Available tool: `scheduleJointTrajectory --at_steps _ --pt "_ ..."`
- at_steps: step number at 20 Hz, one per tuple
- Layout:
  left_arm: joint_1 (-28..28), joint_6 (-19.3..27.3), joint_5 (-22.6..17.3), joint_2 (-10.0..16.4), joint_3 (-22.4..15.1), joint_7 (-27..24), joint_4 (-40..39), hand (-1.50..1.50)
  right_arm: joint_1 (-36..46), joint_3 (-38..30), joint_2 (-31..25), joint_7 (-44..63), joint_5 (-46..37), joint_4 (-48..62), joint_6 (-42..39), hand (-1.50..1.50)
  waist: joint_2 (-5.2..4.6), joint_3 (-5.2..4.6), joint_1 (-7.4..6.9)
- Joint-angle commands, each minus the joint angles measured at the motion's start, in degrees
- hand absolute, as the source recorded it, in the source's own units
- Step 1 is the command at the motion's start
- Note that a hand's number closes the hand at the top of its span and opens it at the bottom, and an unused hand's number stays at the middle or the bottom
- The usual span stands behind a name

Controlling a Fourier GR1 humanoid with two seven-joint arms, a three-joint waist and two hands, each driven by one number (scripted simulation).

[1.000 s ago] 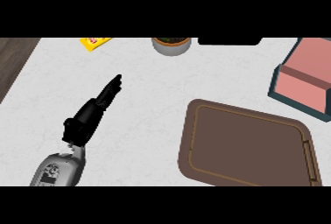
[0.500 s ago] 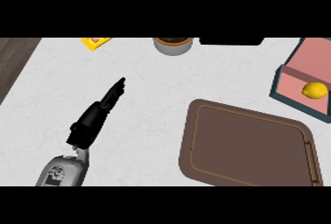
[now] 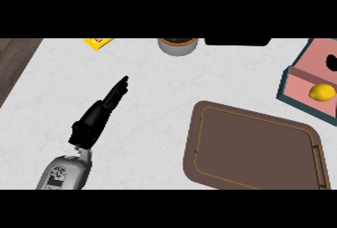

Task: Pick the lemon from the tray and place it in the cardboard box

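Head view, looking steeply down on the white counter [image 3: 164,98]. I see my left hand [image 3: 99,116] at the left of the scene, over the counter, at the end of its grey forearm [image 3: 63,173], which comes in from the near edge. The fingers [image 3: 119,87] are straight and held together, pointing toward the far right; they are curled round nothing and hold nothing.

The lemon [image 3: 322,92] lies inside the box [image 3: 284,87] at the far right of the scene. The box has teal outer walls and a pink interior, and the view's right edge cuts it off. The lemon rests on the pink floor, close to the near wall. A small dark shape [image 3: 332,61] shows farther back in the box, at the view's right edge; I cannot tell what it is.

The brown tray [image 3: 256,149] lies flat at the near right, turned slightly on the counter, with its far right corner just beside the box's near wall. The hand is well apart from both tray and box.

Along the far edge stand a grey pot [image 3: 178,45] with dark contents, a yellow packet [image 3: 99,42] to its left and a black object [image 3: 237,41] to its right. A strip of dark wood [image 3: 13,67] borders the counter at the far left.
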State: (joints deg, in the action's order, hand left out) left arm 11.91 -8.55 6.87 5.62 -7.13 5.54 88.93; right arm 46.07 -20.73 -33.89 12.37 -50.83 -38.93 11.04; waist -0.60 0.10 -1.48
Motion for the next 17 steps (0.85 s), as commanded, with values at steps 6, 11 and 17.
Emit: scheduleJointTrajectory --at_steps 6,11,17 --pt "0.2 0.1 0.7 -1.5 -1.1 1.2 0.8 0.00 4.9 -8.3 -1.8 -11.8 8.3 14.0 3.6 -1.50 -0.08 0.06 -0.56" --pt "2.9 -1.2 -0.5 0.3 1.3 0.9 -1.3 0.00 3.9 -17.2 -1.3 -20.5 18.2 10.2 8.7 -1.50 -0.03 0.14 0.42" --pt "-0.7 -2.5 -1.4 1.8 2.7 -2.2 -1.6 0.00 1.8 -26.8 -6.0 -27.5 29.3 11.6 3.9 -1.50 0.04 0.05 0.47"
